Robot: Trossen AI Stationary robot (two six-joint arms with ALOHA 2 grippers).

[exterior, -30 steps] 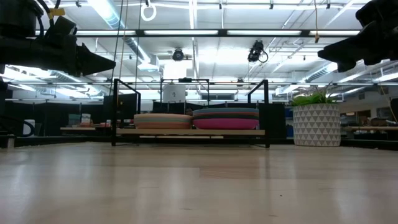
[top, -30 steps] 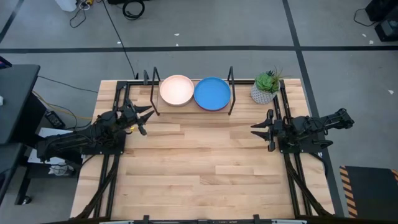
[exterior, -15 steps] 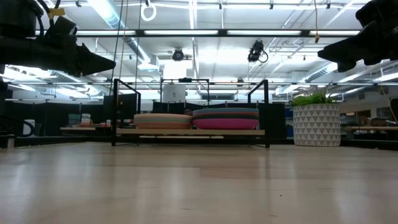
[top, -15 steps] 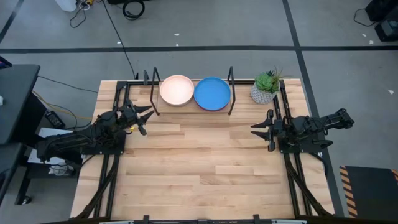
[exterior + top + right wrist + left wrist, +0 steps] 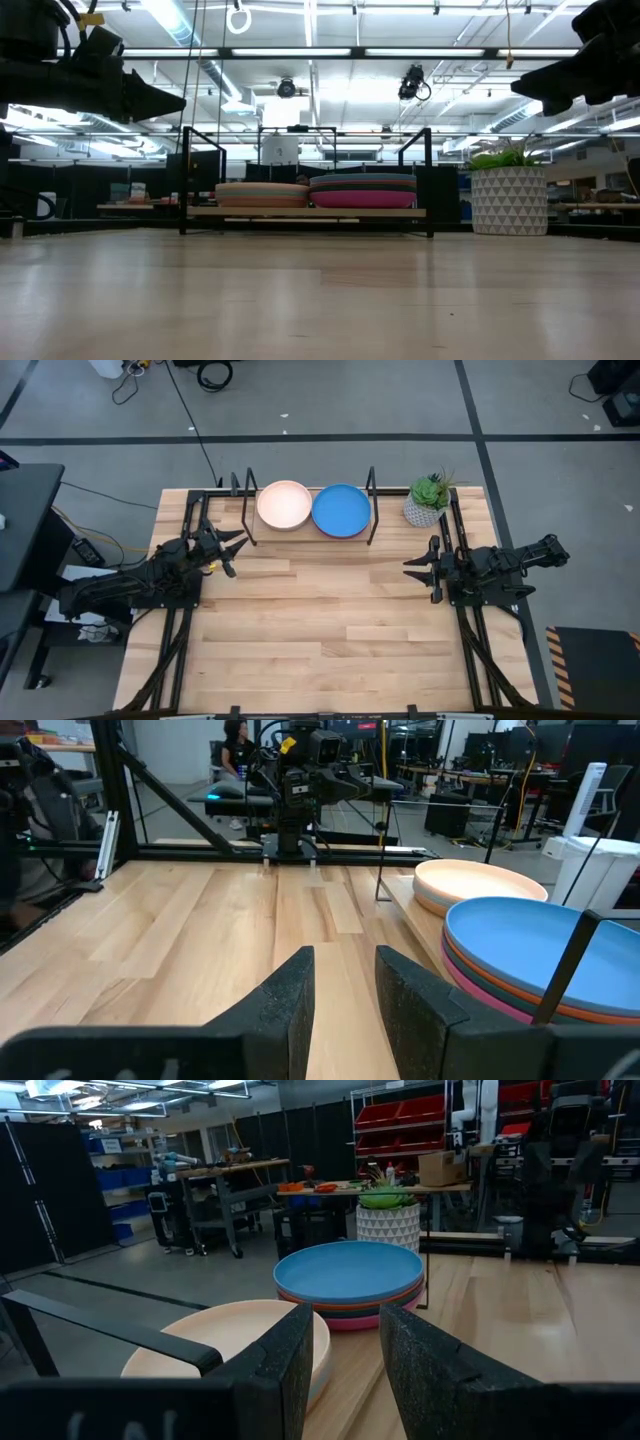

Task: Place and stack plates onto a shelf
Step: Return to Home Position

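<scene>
The shelf [image 5: 310,532] stands at the table's far edge, a light-wood board [image 5: 305,212] between two black end frames. Two stacks of plates rest on it. The left stack [image 5: 285,505] has a peach plate on top. The right stack [image 5: 341,510] has a bright blue plate on top, with orange and magenta rims under it [image 5: 350,1315]. My left gripper [image 5: 236,552] hovers near the table's left edge, close to the shelf's left end, slightly open and empty. My right gripper [image 5: 408,568] hovers near the right edge, slightly open and empty.
A small potted green plant [image 5: 428,500] in a white patterned pot [image 5: 508,200] stands right of the shelf, at the far right corner. Black rails run along the table's left and right sides [image 5: 470,650]. The wooden tabletop [image 5: 320,630] lies between the arms.
</scene>
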